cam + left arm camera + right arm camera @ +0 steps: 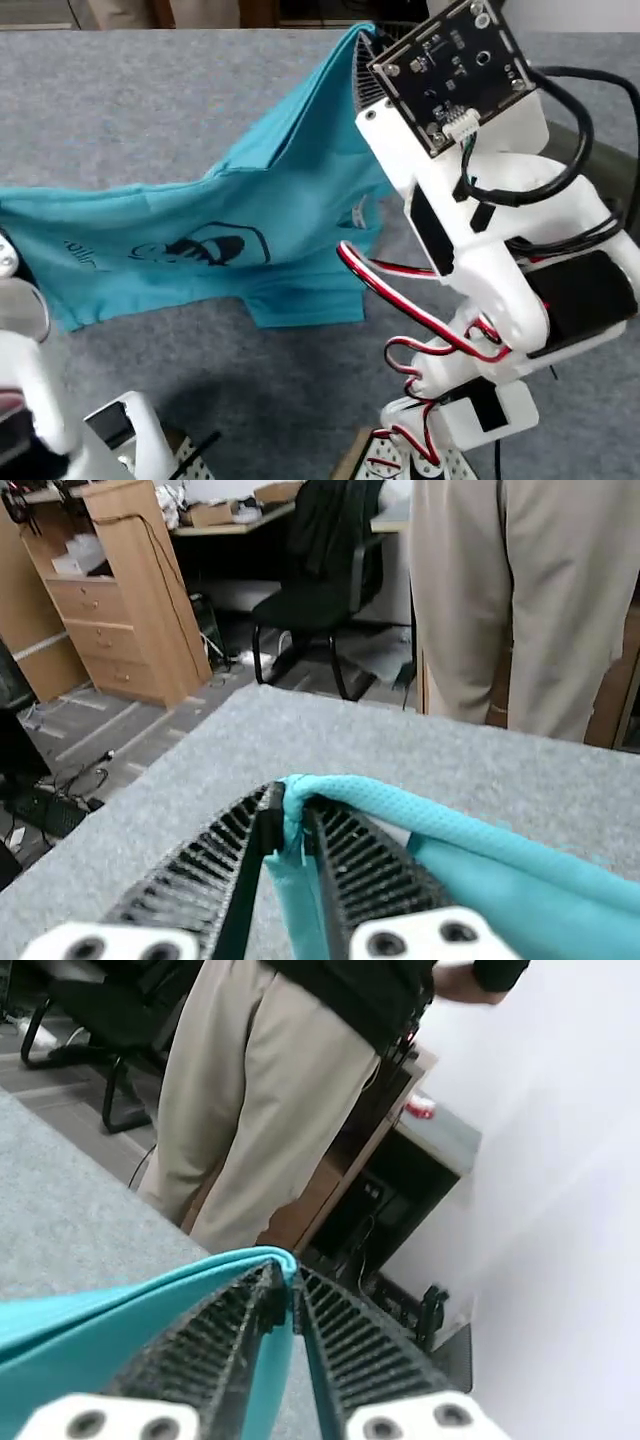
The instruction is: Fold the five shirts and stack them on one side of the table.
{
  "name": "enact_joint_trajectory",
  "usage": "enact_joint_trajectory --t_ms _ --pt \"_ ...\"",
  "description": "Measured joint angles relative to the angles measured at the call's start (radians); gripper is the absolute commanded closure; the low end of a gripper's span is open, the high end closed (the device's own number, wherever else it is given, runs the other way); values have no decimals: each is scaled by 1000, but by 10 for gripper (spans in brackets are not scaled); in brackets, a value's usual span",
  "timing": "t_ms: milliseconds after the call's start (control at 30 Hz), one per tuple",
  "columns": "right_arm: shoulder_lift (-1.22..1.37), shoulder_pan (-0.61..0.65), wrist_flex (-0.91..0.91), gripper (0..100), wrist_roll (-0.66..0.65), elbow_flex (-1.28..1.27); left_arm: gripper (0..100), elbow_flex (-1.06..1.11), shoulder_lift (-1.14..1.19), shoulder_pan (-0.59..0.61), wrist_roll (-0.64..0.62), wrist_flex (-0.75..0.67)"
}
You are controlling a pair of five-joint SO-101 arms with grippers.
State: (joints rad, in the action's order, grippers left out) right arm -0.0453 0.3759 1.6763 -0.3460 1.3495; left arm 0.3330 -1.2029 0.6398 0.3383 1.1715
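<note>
Two sets of jaws were each pinched shut on an edge of one teal shirt (250,220), which lay spread across the middle left of the high view over the grey counter (120,100). Its long axis ran from the left jaws near the frame's left edge up to the right jaws at upper centre, so the cloth stretched between them, its upper-centre end lifted highest.
</note>
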Motion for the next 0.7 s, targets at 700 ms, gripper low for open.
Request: enact_joint_trajectory --t_ms 700 --pt "-230 0 -301 997 -157 11 981 -262 -58 250 -43 -104"
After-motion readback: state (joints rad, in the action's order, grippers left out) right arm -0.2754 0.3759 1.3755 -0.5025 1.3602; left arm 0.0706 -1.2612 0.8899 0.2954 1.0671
